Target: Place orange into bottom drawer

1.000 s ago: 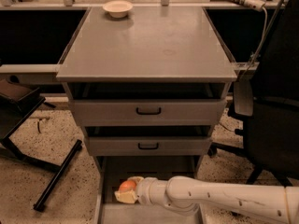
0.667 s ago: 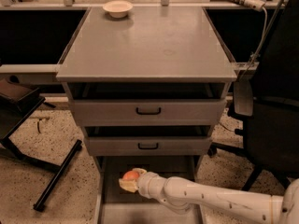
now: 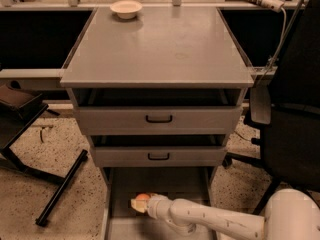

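The orange [image 3: 143, 197] is a small round fruit inside the open bottom drawer [image 3: 120, 194], near its back left part, under the two closed drawer fronts. My gripper [image 3: 139, 203] is at the end of the white arm reaching in from the lower right. It sits right at the orange, with pale fingers around it. Most of the orange is hidden by the gripper. The bottom drawer is a wide grey tray pulled out towards me.
A shallow white bowl [image 3: 126, 8] stands at the back left of the grey cabinet top [image 3: 160, 44]. Two grey drawers with black handles [image 3: 159, 118] are above. A black office chair [image 3: 290, 114] stands at the right, a black stand leg [image 3: 62, 186] at the left.
My arm has moved lower into the bottom drawer, carrying the orange down.
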Action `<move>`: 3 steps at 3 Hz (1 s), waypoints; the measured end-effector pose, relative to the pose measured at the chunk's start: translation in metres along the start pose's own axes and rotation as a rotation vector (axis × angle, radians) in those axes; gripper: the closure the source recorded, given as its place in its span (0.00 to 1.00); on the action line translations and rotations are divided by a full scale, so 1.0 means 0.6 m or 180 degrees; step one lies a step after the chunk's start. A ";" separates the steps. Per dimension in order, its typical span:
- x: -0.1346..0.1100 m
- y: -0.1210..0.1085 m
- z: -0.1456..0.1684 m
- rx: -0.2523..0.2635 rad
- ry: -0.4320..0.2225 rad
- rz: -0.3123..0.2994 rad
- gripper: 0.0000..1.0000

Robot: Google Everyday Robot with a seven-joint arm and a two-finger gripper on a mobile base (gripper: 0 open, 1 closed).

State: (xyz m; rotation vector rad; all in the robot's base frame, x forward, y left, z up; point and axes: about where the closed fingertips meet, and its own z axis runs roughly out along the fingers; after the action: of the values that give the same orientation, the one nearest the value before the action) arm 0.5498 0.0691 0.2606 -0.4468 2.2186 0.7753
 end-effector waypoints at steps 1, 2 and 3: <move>0.054 -0.028 0.025 -0.0027 0.0189 0.0201 1.00; 0.055 -0.031 0.026 -0.0027 0.0197 0.0204 1.00; 0.082 -0.056 0.058 0.0041 0.0243 0.0362 1.00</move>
State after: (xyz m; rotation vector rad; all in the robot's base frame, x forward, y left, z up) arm 0.5528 0.0620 0.1922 -0.3516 2.3352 0.8148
